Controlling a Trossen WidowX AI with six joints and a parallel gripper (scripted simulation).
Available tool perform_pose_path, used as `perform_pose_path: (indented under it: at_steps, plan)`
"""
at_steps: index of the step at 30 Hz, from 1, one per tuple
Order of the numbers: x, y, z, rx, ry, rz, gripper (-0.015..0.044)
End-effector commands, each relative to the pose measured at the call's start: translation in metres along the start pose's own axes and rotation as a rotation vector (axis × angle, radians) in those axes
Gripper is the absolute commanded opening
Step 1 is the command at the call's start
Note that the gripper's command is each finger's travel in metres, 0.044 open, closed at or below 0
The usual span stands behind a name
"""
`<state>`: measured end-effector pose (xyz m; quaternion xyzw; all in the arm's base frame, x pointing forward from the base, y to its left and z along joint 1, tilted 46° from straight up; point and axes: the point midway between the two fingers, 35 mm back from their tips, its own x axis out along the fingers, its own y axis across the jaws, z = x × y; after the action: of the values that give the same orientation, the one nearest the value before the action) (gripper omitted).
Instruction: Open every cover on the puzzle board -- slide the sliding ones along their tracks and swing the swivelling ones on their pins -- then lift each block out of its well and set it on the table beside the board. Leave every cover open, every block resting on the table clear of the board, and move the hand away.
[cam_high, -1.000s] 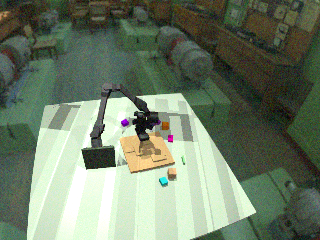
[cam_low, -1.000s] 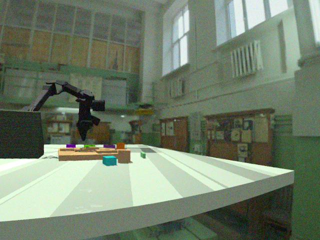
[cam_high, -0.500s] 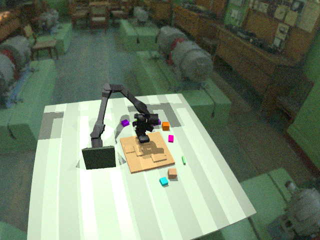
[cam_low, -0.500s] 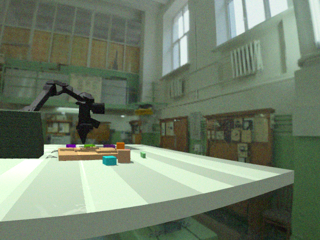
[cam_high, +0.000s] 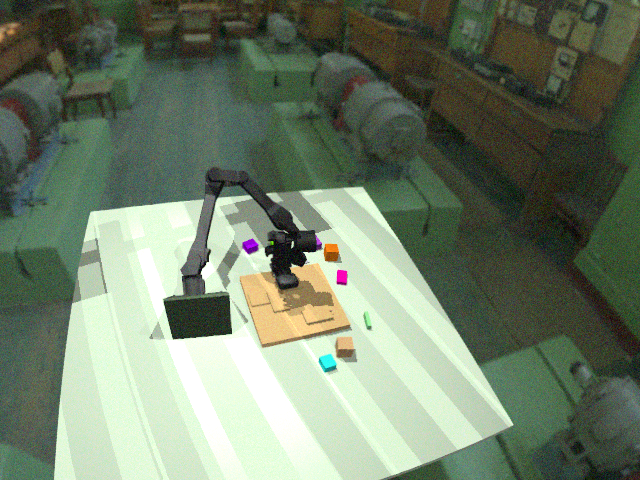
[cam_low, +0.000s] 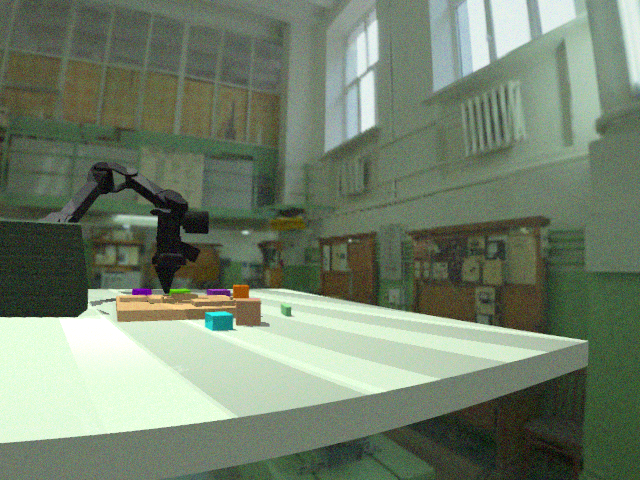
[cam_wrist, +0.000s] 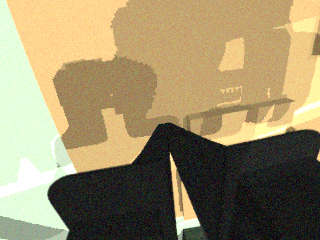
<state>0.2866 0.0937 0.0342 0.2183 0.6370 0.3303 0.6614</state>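
Observation:
The wooden puzzle board (cam_high: 273, 332) (cam_low: 149, 313) (cam_wrist: 37, 35) lies flat on the table. Thin wooden covers show on it: one (cam_high: 316, 315) toward the front right, one (cam_high: 278, 301) near the middle, and one (cam_high: 258, 297) at the left. My gripper (cam_high: 287, 284) (cam_low: 166, 292) (cam_wrist: 167, 126) is shut and empty, pointing down at the back part of the board; whether it touches is unclear. A raised cover edge (cam_wrist: 240, 108) shows just beyond the fingertips in the wrist view. The arm and its shadow obscure the board's back and middle, so I cannot tell any wells there.
Around the board stand a purple block (cam_high: 250, 246) (cam_low: 141, 291), another purple piece (cam_low: 218, 292), an orange cube (cam_high: 331, 252) (cam_low: 240, 290), a magenta block (cam_high: 341, 277), a green stick (cam_high: 367, 320) (cam_low: 285, 310), a brown cube (cam_high: 344, 347) (cam_low: 248, 312), a cyan block (cam_high: 327, 363) (cam_low: 218, 320) and a lime piece (cam_low: 179, 291).

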Motion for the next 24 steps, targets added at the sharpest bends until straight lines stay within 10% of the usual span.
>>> perform_pose_path:
  at_steps: [1, 24]
  plan:
    - [0.005, 0.001, -0.001, 0.005, 0.002, 0.007, 0.0]
    - [0.01, 0.002, 0.013, 0.005, 0.002, 0.008, 0.0]
